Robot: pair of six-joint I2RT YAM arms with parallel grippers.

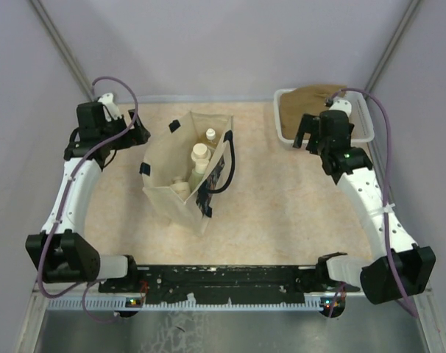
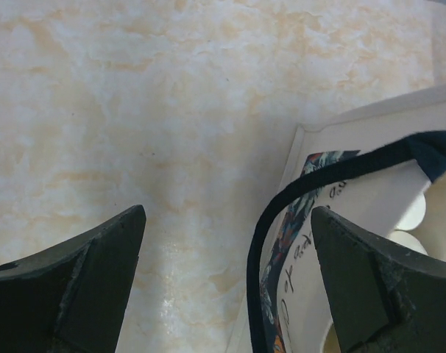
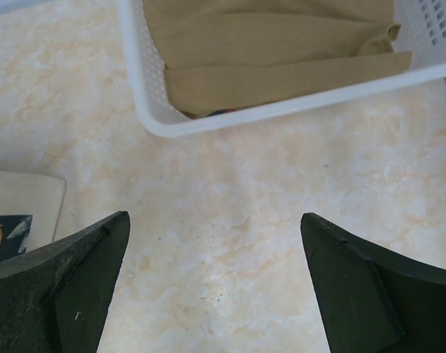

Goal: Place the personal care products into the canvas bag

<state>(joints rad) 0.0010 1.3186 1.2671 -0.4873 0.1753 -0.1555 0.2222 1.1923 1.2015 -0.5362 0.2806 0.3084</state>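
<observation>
**Hovering beside a loaded bag**

Standing here, I am seeing the canvas bag (image 1: pixel 168 193) sitting upright on the worktop (image 1: pixel 282 198), left of centre, with its mouth gaping upward. The personal care products are showing inside it: the cream bottle (image 1: pixel 199 156) in the middle, the white-capped bottle (image 1: pixel 210 135) beyond it, and what I am taking for the olive cylinder (image 1: pixel 182 188) nearest the arms.

The left pincer (image 2: pixel 227 220) is hanging with its jaws wide apart and gripping nothing. The bag is lying just to its right, and a navy handle (image 2: pixel 282 213) is looping between the fingers in the wrist view. The bag's mouth is running lengthwise from near to far.

The right pincer (image 3: pixel 214 220) is also gaping empty, well apart from the bag and near the white basket (image 3: pixel 146 95) holding tan cloth (image 3: pixel 282 51). The left arm is clearly the nearer one. I am judging the packing as good as done, with that handle being the thing to avoid snagging.
</observation>
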